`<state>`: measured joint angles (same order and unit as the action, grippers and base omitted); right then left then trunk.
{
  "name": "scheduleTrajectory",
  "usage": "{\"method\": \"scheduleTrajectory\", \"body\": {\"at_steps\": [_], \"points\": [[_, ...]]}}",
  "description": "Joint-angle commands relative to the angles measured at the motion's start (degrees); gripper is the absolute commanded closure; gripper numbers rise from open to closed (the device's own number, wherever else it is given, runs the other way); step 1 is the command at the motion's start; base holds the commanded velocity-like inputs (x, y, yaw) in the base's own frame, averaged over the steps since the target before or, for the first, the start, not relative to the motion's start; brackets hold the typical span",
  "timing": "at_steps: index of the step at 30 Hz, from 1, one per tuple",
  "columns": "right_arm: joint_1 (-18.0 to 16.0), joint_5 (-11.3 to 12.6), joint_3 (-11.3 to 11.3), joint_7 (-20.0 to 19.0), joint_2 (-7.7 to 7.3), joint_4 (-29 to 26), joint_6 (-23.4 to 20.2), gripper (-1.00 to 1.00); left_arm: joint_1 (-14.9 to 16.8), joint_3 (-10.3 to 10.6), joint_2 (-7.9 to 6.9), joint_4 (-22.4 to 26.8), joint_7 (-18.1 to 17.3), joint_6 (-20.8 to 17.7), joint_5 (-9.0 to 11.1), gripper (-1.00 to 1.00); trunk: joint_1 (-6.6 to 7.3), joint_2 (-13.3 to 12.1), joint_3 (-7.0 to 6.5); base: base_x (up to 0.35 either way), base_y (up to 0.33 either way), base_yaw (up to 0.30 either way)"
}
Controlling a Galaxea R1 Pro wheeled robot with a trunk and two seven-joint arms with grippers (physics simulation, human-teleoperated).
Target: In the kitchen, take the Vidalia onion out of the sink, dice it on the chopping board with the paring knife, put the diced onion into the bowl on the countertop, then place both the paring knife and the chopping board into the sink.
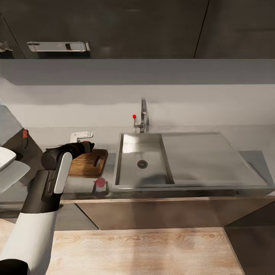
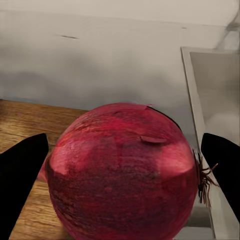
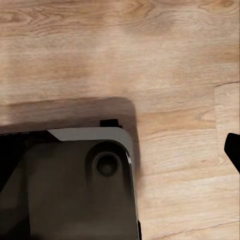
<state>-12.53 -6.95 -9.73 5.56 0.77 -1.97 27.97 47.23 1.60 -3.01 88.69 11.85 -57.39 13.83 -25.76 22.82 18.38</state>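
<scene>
Already out of the sink (image 1: 143,179), the onion (image 2: 122,172) sat clamped in the left gripper (image 2: 125,175) above the board (image 1: 89,164); dicing remained.

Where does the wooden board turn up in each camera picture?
Head view: the board lies left of the sink, under the left gripper.
Left wrist view: the board lies behind the held onion, with the sink to its side.
Right wrist view: it looks down at the floor.
Shared landmark: the sink's rim.

Wooden chopping board (image 1: 88,163), steel sink (image 1: 142,162)
</scene>
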Motion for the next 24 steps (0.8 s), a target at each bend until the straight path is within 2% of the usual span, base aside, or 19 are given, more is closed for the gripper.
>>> {"method": "scheduleTrajectory", "body": {"at_steps": [1, 11, 24], "points": [[-0.04, -0.61, -0.37, 0.33, 0.02, 0.04, 0.15, -1.0, 0.05, 0.12, -0.06, 0.02, 0.55, -0.18, 0.59, 1.0, -0.02, 0.1, 0.1, -0.097, 0.129, 0.0], [-0.04, -0.61, -0.37, 0.33, 0.02, 0.05, 0.15, -1.0, 0.05, 0.24, -0.06, -0.16, 0.56, -0.05, 0.52, 1.0, -0.02, 0.1, 0.1, -0.131, 0.124, 0.0], [-0.04, -0.61, -0.37, 0.33, 0.02, 0.04, 0.15, -1.0, 0.05, 0.24, -0.06, -0.43, 0.6, 0.0, 0.5, 1.0, -0.02, 0.1, 0.1, 0.024, 0.01, 0.0]]}}
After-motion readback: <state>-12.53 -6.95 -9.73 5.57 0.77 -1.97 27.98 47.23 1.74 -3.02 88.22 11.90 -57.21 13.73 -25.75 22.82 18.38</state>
